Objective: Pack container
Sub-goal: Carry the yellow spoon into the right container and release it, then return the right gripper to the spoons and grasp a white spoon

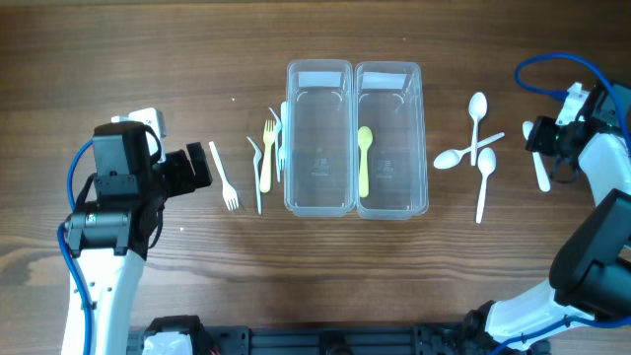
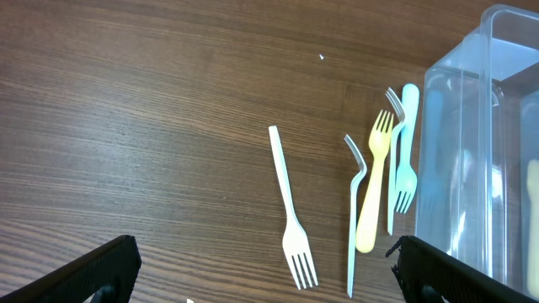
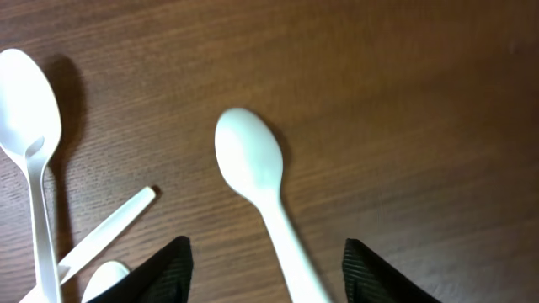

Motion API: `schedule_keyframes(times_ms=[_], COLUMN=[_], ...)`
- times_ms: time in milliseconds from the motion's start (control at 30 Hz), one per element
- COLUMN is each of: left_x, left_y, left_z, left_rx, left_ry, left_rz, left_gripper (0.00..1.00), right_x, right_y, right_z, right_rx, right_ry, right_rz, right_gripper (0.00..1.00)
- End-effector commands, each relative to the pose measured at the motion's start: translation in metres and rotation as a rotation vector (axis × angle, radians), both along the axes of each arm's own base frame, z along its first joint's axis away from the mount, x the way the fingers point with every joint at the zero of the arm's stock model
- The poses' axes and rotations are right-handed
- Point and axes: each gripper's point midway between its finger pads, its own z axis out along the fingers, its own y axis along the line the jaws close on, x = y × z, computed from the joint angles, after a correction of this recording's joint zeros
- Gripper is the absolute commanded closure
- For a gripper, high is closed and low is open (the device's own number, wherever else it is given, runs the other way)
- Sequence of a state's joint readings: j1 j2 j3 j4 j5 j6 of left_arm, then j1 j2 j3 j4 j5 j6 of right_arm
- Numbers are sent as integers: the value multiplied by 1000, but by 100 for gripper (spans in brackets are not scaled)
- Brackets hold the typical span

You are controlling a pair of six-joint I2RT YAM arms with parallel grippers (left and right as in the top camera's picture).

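Two clear containers stand side by side mid-table. The left one (image 1: 318,138) holds nothing I can make out, and the right one (image 1: 391,138) holds a yellow spoon (image 1: 364,158). Several forks lie left of them: a white fork (image 1: 224,176) (image 2: 290,210), a pale blue fork (image 1: 256,177) and a yellow fork (image 1: 266,153) (image 2: 372,194). My left gripper (image 1: 202,166) (image 2: 265,273) is open and empty, just left of the white fork. My right gripper (image 1: 537,136) (image 3: 265,269) is open, with a white spoon (image 1: 540,170) (image 3: 253,168) lying between its fingers on the table.
Three more white spoons (image 1: 477,148) lie crossed between the right container and my right gripper; they also show at the left of the right wrist view (image 3: 34,168). The left container's wall (image 2: 480,151) fills the right edge of the left wrist view.
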State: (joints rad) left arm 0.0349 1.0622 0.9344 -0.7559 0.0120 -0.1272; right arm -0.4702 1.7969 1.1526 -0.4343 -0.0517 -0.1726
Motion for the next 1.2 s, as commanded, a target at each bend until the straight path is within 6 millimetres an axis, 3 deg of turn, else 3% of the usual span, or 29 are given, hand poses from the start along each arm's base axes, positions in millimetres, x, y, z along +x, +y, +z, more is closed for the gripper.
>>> schedule_keyframes(times_ms=[0,67,333,567,733,900,1167], left_x=[3,3,3,3,3,3,3], left_y=[3,3,3,3,3,3,3], left_z=[8,8,9,8,8,8,8], left_rx=[18,17,18,18,18,18,18], left_ry=[-22,-22,-23,-22,-22,-22,-22], left_rz=[-3,-3,-3,-3,-3,-3,-3], left_gripper=[0,0,0,0,0,0,0], right_x=[6,7,2,-11,-39,-65,-101], right_y=[-3,-3,-2,5,20,33,51], right_z=[-2,-4,-44,-67,-94,-98,-97], right_rx=[-42,-44,-16,45,169,255,339], right_ry=[-4,-5,74,149,264,362,507], right_rz=[80,81,103,71,-74,-206,-363], right_gripper=[45,46,46,57,69,82,91])
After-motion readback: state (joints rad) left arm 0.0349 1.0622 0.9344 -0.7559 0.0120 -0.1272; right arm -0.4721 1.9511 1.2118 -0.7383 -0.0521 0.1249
